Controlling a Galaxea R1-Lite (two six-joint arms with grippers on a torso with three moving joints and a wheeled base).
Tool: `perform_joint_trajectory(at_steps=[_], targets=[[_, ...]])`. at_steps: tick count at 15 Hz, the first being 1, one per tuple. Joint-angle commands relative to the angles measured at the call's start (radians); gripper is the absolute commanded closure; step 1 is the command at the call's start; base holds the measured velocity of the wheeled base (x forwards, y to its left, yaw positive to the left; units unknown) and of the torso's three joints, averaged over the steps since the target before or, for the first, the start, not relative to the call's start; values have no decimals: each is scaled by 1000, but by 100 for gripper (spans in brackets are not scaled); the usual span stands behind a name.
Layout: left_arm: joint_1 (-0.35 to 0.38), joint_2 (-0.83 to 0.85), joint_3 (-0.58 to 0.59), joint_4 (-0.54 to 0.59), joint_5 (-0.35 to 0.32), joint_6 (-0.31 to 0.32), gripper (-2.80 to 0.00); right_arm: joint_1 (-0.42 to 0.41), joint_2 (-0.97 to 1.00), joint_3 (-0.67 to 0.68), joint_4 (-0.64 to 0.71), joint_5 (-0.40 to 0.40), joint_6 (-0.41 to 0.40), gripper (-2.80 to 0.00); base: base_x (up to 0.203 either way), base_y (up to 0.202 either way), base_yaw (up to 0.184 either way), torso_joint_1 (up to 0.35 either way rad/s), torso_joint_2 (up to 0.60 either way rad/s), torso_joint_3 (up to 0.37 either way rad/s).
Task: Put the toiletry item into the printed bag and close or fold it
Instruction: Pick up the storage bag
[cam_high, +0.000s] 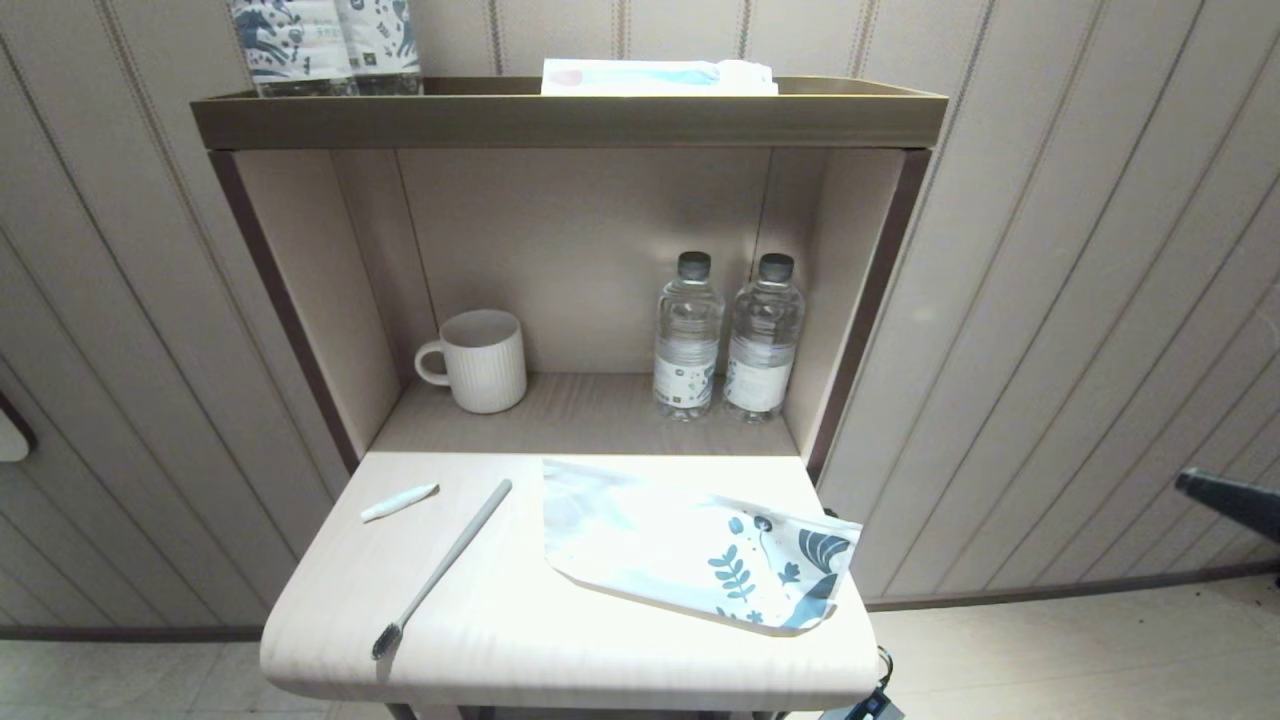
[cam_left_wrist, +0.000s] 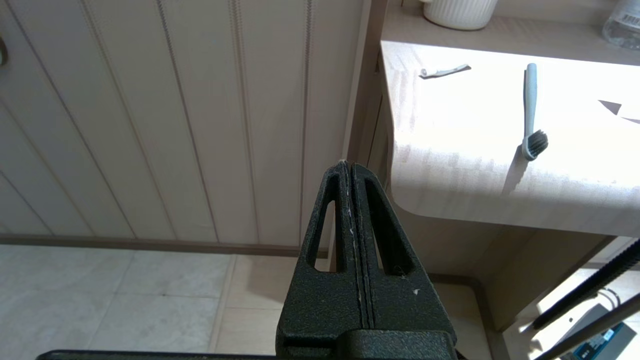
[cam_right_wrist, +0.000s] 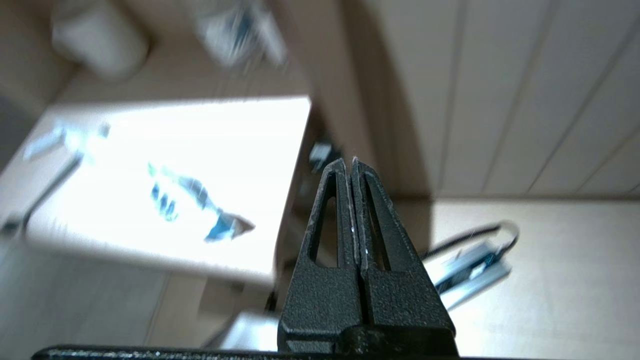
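The left gripper (cam_left_wrist: 350, 164) is hanging low off the left front corner of the table (cam_high: 560, 640), over the tiled floor, its two black fingers pressed together and holding nothing. The right gripper (cam_right_wrist: 350, 161) is hovering off the table's right side, also above the floor, with its fingers likewise pressed flat together and empty; in the head view only a dark part of that arm is showing at the far right edge. The printed bag (cam_high: 690, 548) is lying flat on the right half of the pale wooden table, its blue leaf print toward the front right corner. A grey toothbrush (cam_high: 445, 567) is lying diagonally on the left half, with a small white tube (cam_high: 399, 501) just beyond it. Behind, a shelf is holding a ribbed white mug (cam_high: 478, 360) and two water bottles (cam_high: 724, 338). Panelled beige walls are surrounding the unit.
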Motion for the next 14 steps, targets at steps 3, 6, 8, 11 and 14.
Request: perform_joint_trajectory(at_steps=[3,6,8,11,14], targets=[[0,0,0,0,0,0,0,198,-24,-27,295,30,-72,0,0,0,0,0,0,0],[0,0,0,0,0,1,0,200,-54,28,315,32,-229,-280,0,0,0,0,0,0],[0,0,0,0,-1,1,0,203,-53,40,304,34,-241,-280,0,0,0,0,0,0],[0,0,1,0,0,-6,0,197,-27,104,123,32,-254,-280,0,0,0,0,0,0],[0,0,1,0,0,-8,0,176,65,139,5,30,-270,-280,0,0,0,0,0,0]])
